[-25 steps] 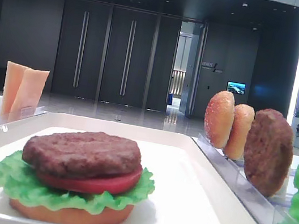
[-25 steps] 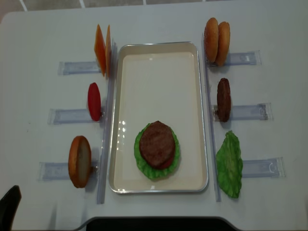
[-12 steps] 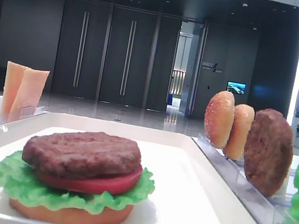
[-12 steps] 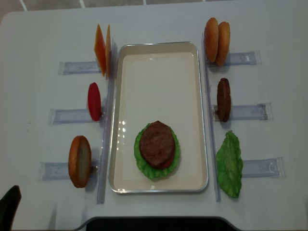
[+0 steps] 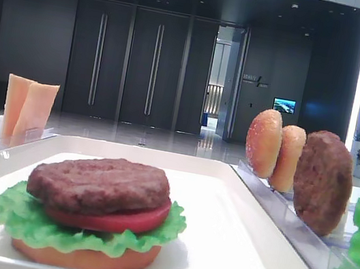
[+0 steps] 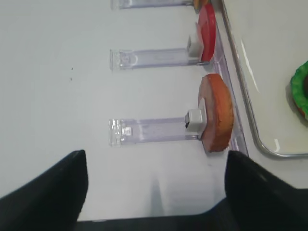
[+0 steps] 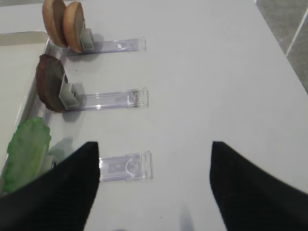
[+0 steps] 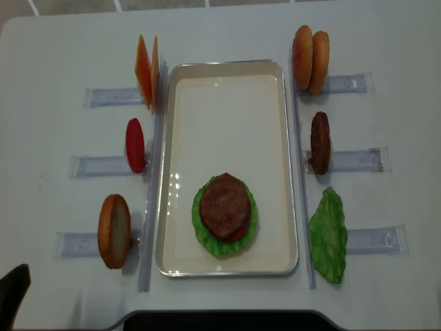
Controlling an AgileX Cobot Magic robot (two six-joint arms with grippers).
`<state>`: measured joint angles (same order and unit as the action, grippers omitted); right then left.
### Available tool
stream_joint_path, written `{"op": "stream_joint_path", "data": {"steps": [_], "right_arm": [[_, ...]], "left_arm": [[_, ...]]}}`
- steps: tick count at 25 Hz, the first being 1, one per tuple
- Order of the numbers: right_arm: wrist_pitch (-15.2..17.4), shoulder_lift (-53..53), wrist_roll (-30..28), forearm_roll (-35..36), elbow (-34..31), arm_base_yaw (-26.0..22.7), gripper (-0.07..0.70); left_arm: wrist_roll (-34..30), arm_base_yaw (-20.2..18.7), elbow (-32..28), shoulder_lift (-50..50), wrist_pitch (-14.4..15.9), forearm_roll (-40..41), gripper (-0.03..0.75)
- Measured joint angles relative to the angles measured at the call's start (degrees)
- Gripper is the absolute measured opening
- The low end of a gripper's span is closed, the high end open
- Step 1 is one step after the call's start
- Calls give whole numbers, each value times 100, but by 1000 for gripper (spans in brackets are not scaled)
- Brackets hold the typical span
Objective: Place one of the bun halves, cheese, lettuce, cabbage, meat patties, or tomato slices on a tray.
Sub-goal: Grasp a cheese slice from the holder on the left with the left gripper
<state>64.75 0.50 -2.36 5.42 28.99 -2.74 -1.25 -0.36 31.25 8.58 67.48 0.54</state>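
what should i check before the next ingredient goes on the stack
1. Left gripper open and empty: ok.
2. Right gripper open and empty: ok.
3. Stack on the tray sits level, meat patty on top: ok.
4. Cheese upright in its holder, free to grasp: ok.
5. Bun half standing by the left gripper: ok.
6. Whether the tomato slice under the patty is centred: cannot tell.
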Motion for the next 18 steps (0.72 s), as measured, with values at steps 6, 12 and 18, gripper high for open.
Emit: {"op": "stream_joint_path", "data": {"steps": [6, 12, 18], "right_arm": [[0, 0, 0, 5, 0, 0, 465], [0, 0, 0, 5, 0, 0, 465], [0, 0, 0, 5, 0, 0, 465]], "left_arm": [[162, 0, 465, 1003, 321, 6, 692], [204, 0, 955, 2078, 400, 6, 627], [355, 0, 1625, 3311, 400, 1, 609]]}}
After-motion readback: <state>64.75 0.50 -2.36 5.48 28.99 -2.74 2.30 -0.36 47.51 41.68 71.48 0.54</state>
